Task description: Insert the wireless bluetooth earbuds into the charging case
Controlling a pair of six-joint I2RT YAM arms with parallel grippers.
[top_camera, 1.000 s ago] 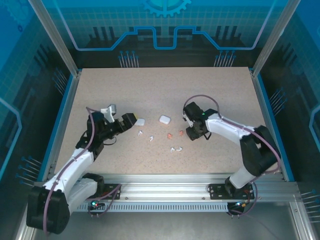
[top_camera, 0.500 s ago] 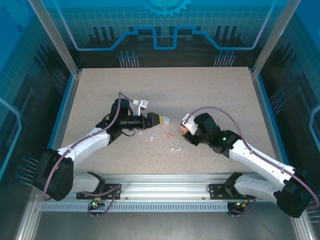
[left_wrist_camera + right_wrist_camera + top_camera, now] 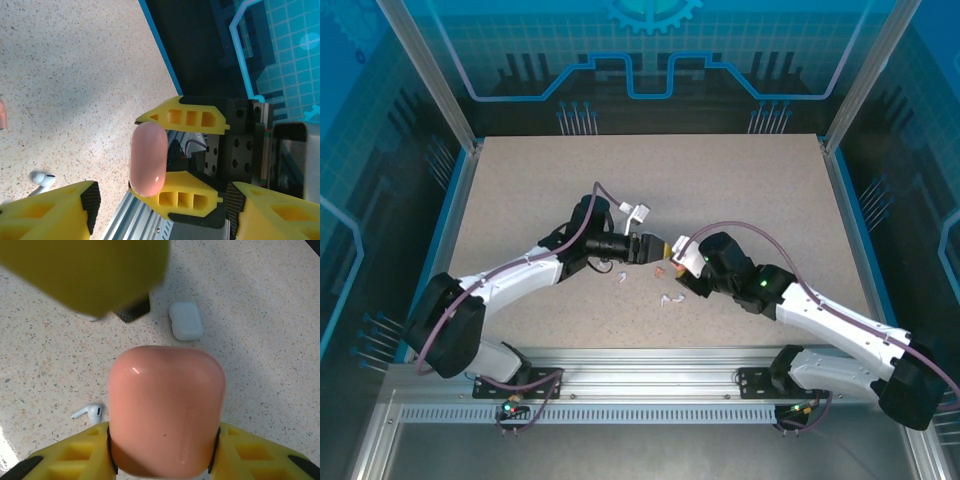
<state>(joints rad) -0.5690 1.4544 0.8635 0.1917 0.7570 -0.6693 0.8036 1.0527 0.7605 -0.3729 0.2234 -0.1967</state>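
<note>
Top external view: the left gripper and the right gripper meet almost tip to tip over the middle of the speckled tabletop. Loose earbuds lie on the tabletop just to the near side of the two grippers. A salmon earbud lies close under the gripper tips. A white earbud lies off toward the left arm. Two more white earbuds lie together a little nearer the arm bases.

In the right wrist view, the right gripper is clamped on a salmon-pink charging case. Its yellow fingers press the lower sides of the case, which is lifted clear of the tabletop with its lid closed. Beyond the held case, a white charging case lies flat on the tabletop, well apart from the gripper. Another white earbud lies below and to one side of the fingers. A blurred yellow finger of the left gripper hangs just past the top of the pink case.

In the left wrist view, the left gripper's jaws stand wide apart, with its own fingers at the lower corners of the frame. The pink case shows edge-on ahead of the gap between them, pinched between the right gripper's two fingers. There is open space between the case and each left finger. A white earbud lies on the tabletop just beside one left finger. A salmon piece farther out is cut off by the frame edge, too little to name.
</note>
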